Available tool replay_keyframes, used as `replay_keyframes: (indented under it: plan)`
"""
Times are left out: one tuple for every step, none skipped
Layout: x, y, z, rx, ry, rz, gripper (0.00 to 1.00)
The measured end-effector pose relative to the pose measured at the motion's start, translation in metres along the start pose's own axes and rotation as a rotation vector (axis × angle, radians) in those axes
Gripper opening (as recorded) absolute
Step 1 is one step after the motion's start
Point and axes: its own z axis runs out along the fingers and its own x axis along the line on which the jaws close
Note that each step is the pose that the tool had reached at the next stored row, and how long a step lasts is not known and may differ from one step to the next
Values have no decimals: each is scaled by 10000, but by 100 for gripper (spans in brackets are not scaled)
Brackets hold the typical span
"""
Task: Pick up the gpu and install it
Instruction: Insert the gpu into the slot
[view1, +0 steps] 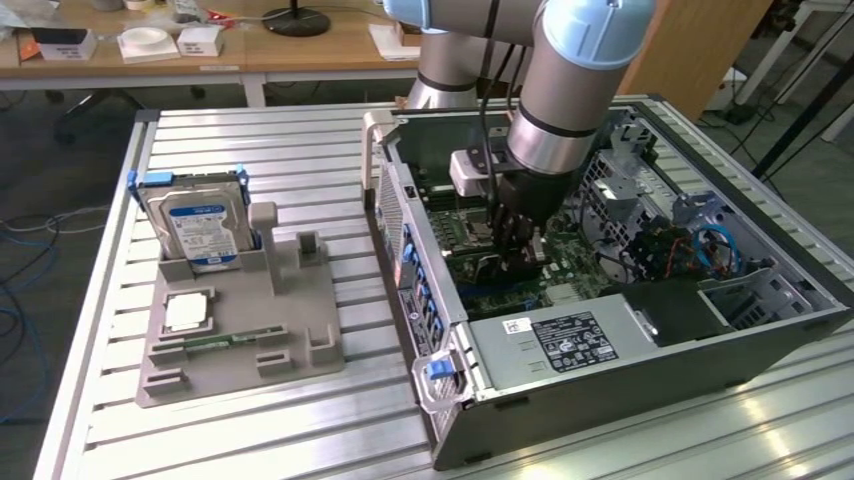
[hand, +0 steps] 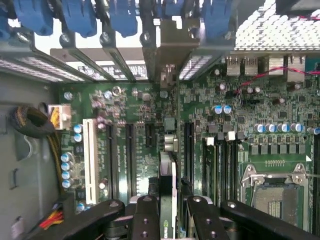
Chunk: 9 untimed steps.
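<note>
Graphics card (hand: 167, 200): thin circuit board, seen edge-on in the wrist view, pinched between the gripper (hand: 169, 212) fingers (hand: 146, 220) and held over the motherboard (hand: 140, 150) slots inside the open computer case (view1: 641, 350). Judged light and stiff but fragile; best held by its bare edges, clear of the components and contact strip. In the exterior view the gripper (view1: 518, 262) sits low in the case, beside the power supply (view1: 567, 340). Hidden: the card's face, end bracket and lower edge; whether it touches a slot cannot be told.
</note>
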Motion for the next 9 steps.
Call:
replay_keyframes:
  plan:
    - [-1,0,-1,-1,3,0,26]
    - [-1,1,-1,-2,5,1,26]
    - [-1,2,-3,-4,10,3,26]
    - [-1,2,-4,-6,19,3,26]
    - [-1,2,-3,-6,25,3,26]
    - [-1,2,-2,-6,30,3,26]
    - [-1,2,-1,-5,37,3,26]
    - [-1,3,3,-4,43,4,26]
    - [-1,5,6,-4,49,4,26]
